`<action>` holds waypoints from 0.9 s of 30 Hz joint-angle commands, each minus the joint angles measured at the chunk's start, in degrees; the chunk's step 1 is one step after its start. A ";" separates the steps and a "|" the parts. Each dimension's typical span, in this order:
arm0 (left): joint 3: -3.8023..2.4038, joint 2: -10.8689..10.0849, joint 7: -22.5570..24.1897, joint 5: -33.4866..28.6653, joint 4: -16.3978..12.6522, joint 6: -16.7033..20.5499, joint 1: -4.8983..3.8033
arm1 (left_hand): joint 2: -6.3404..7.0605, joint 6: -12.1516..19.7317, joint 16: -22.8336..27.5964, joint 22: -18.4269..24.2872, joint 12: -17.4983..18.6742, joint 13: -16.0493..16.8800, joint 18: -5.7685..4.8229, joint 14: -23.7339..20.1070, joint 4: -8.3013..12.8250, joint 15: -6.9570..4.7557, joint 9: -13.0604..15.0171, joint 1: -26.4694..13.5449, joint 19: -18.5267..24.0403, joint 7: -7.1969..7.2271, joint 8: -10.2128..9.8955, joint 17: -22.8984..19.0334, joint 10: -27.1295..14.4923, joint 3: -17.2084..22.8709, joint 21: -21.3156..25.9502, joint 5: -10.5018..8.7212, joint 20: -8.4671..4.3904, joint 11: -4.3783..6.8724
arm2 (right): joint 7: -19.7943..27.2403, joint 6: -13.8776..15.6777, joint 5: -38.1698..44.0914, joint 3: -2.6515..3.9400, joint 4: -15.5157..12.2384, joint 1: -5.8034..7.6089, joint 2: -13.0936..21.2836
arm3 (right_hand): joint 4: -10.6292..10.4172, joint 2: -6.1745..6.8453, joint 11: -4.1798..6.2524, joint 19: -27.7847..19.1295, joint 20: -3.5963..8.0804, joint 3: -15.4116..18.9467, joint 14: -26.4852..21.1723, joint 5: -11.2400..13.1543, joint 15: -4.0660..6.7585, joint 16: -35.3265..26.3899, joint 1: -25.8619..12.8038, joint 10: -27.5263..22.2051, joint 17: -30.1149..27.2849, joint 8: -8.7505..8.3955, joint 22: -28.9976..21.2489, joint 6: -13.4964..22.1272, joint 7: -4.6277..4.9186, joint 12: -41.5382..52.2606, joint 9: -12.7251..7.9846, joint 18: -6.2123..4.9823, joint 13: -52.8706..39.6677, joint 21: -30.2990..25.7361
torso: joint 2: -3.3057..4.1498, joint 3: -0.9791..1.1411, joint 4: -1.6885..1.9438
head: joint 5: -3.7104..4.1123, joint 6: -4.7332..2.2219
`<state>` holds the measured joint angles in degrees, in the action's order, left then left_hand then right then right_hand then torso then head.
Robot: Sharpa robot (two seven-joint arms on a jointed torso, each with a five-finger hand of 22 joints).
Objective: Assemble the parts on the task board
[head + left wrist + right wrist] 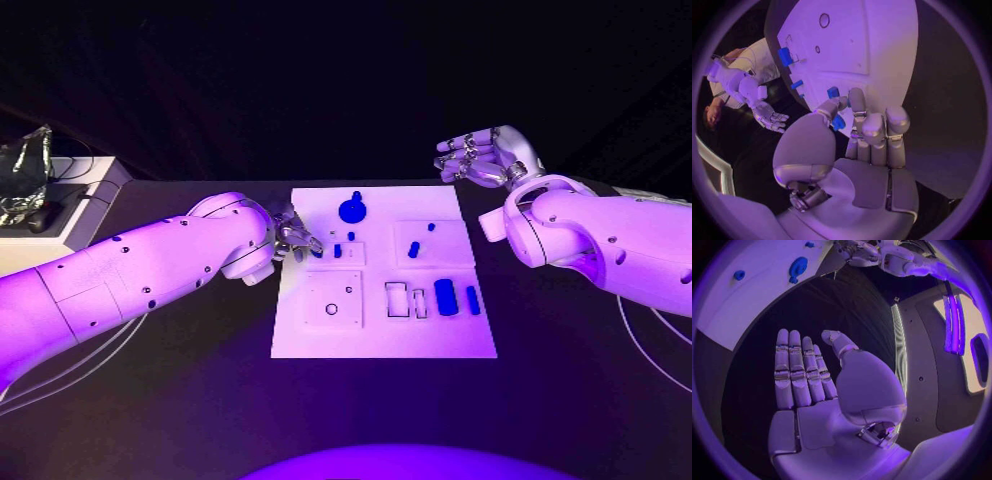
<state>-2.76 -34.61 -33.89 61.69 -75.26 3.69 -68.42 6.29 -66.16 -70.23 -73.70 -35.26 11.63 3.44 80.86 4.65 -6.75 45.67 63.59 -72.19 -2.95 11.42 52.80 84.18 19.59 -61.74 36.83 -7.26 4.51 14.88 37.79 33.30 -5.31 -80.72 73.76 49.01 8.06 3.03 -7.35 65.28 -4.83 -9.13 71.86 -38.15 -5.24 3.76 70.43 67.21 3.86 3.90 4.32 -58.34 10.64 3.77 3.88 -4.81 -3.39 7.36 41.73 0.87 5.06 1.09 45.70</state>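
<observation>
Two hands are showing: our left hand point(296, 238) is pinching a small blue part point(838, 122) at the task board's point(382, 340) nine o'clock edge, while our right hand point(483, 155) is hovering released, holding nothing, off the two o'clock corner. We are judging that the piece needs lowering upright over its socket (which socket, we cannot tell), squarely, steering clear of the blue knob point(353, 210) at twelve o'clock
</observation>
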 commanded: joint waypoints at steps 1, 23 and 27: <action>0.35 0.50 0.04 -0.26 -0.35 -1.87 0.49 | -1.08 -4.56 -0.03 0.09 -0.42 -0.19 -0.77 -0.07 -1.31 -0.37 0.26 0.53 -0.25 4.54 -0.39 -0.08 1.77 -1.68 0.24 0.02 -0.16 0.73 | 0.39 -0.78 0.15 0.03 -0.13 0.00 0.03 | -0.19 0.41 0.13 0.04 -0.40 0.09 -0.49 0.26 -0.03 -0.24 0.14 -0.45 -0.07 -0.36 -0.09 0.38 0.12 -0.27 -0.04 -0.92 0.07 -0.29 | 0.00 -0.01 0.02 | 0.07 0.08; 0.32 0.59 0.25 -0.36 -0.10 -1.17 0.49 | -2.89 -5.53 -0.22 -0.02 -1.46 -0.99 -1.00 -0.09 -8.22 -0.47 0.66 1.89 -0.41 4.93 -1.25 0.01 1.55 -14.29 0.50 -0.08 -0.32 0.75 | 0.39 -0.75 0.15 0.03 -0.10 0.00 0.02 | -0.20 0.41 0.10 -0.07 -0.45 0.21 -0.62 0.23 -0.07 -0.24 0.27 -0.51 -0.08 -0.37 -0.11 0.48 0.16 -0.26 -0.04 -0.92 0.07 -0.37 | -0.01 -0.04 0.02 | 0.13 0.27; 0.31 0.62 0.30 -0.41 -0.10 -1.25 0.49 | -3.33 -5.66 -0.32 -0.10 -1.59 -1.11 -1.01 -0.06 -8.97 -0.47 0.68 2.85 -0.41 4.92 -1.44 0.16 1.51 -16.48 0.54 0.00 -0.33 0.75 | 0.39 -0.77 0.15 0.03 -0.07 -0.01 0.02 | -0.20 0.41 0.10 -0.07 -0.45 0.21 -0.62 0.23 -0.07 -0.24 0.27 -0.51 -0.08 -0.37 -0.11 0.48 0.16 -0.26 -0.04 -0.92 0.07 -0.37 | -0.04 -0.02 0.01 | 0.10 0.26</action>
<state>-2.63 -34.20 -33.80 61.74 -75.25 3.75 -68.22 2.94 -71.94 -70.22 -73.73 -36.59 10.57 3.46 80.87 -4.28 -6.76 46.43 66.03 -72.39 1.97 10.15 52.91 83.74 3.39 -61.52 36.84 -7.47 5.11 14.84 37.75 33.28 -5.31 -80.72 73.76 49.03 8.05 3.03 -7.14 65.28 -4.83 -9.12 71.66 -38.15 -5.44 3.77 70.43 67.01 3.87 3.90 4.27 -58.16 10.82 3.77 3.89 -4.81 -3.39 7.36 41.72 0.83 5.08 1.22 45.97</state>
